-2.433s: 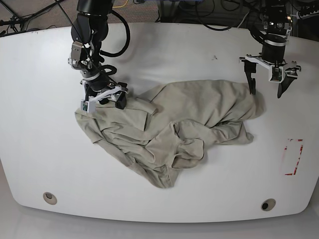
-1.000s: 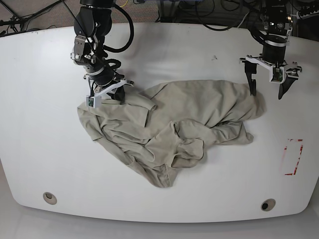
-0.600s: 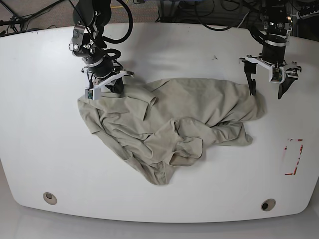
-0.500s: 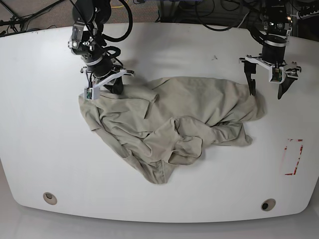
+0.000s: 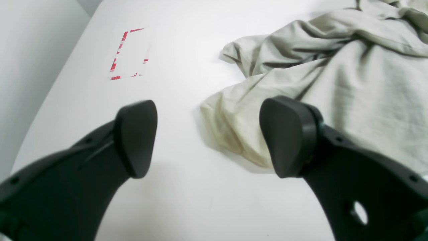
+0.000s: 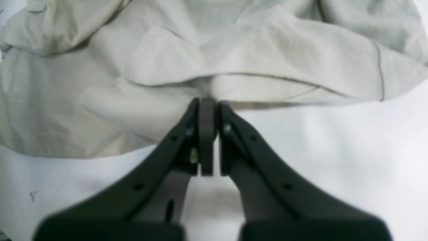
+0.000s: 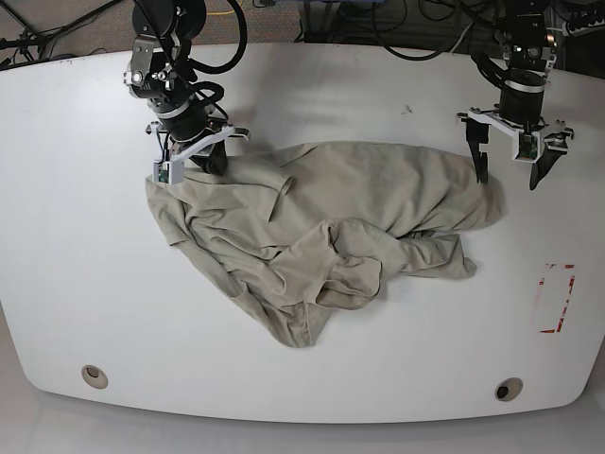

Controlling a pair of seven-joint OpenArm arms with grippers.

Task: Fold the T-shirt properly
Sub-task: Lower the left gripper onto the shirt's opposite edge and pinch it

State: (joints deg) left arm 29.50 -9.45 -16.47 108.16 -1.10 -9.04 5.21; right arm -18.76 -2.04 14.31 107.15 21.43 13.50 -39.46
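The khaki-beige T-shirt (image 7: 331,227) lies crumpled in the middle of the white table (image 7: 76,265). At its far-left corner in the base view, my right gripper (image 7: 210,161) is shut on the T-shirt. The right wrist view shows the gripper (image 6: 207,102) pinching a hem fold of the T-shirt (image 6: 234,50), which is slightly lifted off the table. My left gripper (image 7: 509,168) hangs open over the shirt's far-right edge. In the left wrist view the left gripper (image 5: 207,134) straddles a rounded corner of the T-shirt (image 5: 351,83), with nothing held between its fingers.
A red-marked rectangle (image 7: 556,298) is taped near the table's right edge and also shows in the left wrist view as the rectangle (image 5: 128,53). Two round holes (image 7: 94,375) (image 7: 509,389) sit near the front edge. Cables lie behind the table.
My right gripper has moved toward the far left with the shirt's edge in it, dragging the cloth's left side and front tip along. The left arm has stayed still.
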